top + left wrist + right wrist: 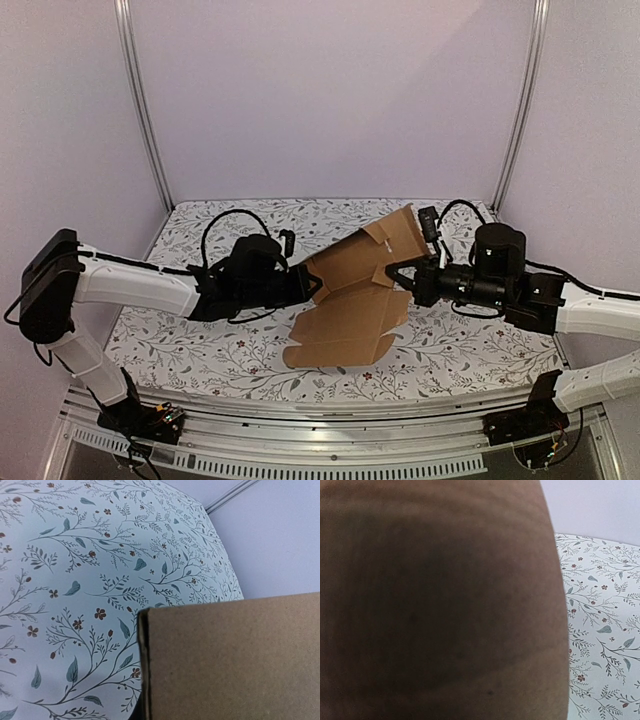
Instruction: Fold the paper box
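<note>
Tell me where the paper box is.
Top view: the paper box is held up over the middle of the table, between the left gripper at its left edge and the right gripper at its right.

There is one paper box [350,300], a single sheet of plain brown cardboard with several flaps. There are two black-and-white robot arms, the left arm [130,285] and the right arm [590,312], and each carries one gripper, making two: the left gripper [308,287] and the right gripper [397,274]. There is one table [200,350] under one floral cover, and two upright metal rails behind it, the left rail [145,110] and the right rail [522,110].
</note>
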`<state>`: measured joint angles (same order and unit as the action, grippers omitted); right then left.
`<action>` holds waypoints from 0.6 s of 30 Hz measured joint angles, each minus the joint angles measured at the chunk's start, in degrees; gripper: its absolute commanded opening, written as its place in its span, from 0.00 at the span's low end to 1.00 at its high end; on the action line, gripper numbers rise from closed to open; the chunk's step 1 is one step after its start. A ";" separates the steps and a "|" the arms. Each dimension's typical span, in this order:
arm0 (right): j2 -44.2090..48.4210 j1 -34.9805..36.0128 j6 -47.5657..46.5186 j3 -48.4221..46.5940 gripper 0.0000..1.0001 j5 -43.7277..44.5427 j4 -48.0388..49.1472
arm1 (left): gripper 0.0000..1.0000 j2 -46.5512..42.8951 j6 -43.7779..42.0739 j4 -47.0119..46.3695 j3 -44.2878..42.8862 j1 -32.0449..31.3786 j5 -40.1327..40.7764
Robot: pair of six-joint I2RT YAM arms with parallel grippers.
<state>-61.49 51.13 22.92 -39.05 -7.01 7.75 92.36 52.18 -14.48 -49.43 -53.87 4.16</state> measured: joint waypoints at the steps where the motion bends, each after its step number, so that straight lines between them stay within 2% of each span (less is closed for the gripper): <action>1: -0.02 0.02 -0.13 -0.02 0.00 0.26 -0.33 | 0.00 0.00 -0.13 0.39 -0.15 0.02 0.15; 11: 1.14 0.31 -1.42 -0.83 0.12 2.12 -5.01 | 0.00 -0.81 -1.81 1.51 -0.33 0.04 1.86; 18: 6.69 0.35 -3.58 -0.81 0.26 2.95 -12.24 | 0.00 -3.56 -5.29 1.88 -0.33 0.04 4.68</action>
<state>-54.81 51.48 19.33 -39.86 -4.05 -4.49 88.79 46.89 -12.60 -49.76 -53.82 8.84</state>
